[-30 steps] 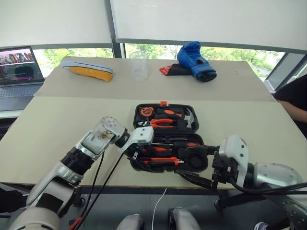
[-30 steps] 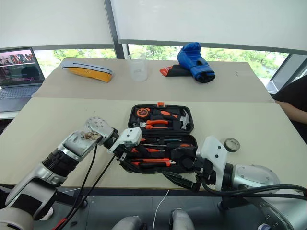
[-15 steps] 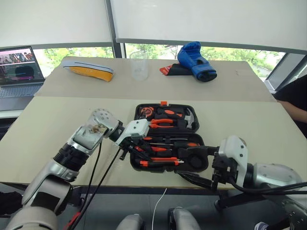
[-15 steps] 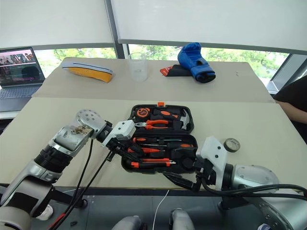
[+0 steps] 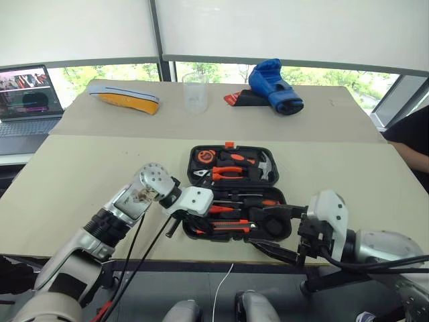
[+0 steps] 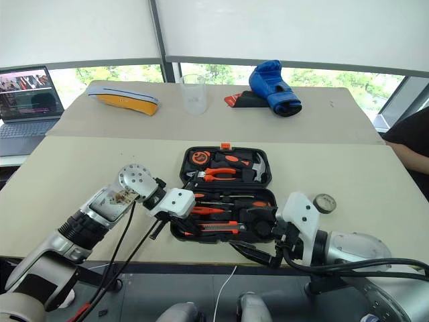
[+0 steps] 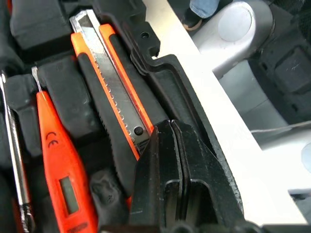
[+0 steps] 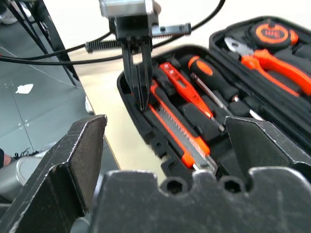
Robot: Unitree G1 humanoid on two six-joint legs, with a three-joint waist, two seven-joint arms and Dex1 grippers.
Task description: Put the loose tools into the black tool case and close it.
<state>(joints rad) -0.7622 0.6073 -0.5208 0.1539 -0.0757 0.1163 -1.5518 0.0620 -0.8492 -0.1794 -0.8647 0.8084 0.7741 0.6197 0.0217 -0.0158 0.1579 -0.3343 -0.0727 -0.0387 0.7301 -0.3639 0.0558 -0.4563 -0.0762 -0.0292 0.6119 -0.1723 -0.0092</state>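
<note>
The open black moulded-plastic tool case lies lower centre of the tabletop, left claw pressed together empty at the slim orange-black utility knife, right claw apart; rigid, light, best gripped mid-body.

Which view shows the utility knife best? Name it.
The left wrist view: the utility knife lies close up in its recess in the tool case, with the shut left claw at its end. The right wrist view shows its whole length; the eye views show an orange strip.
</note>
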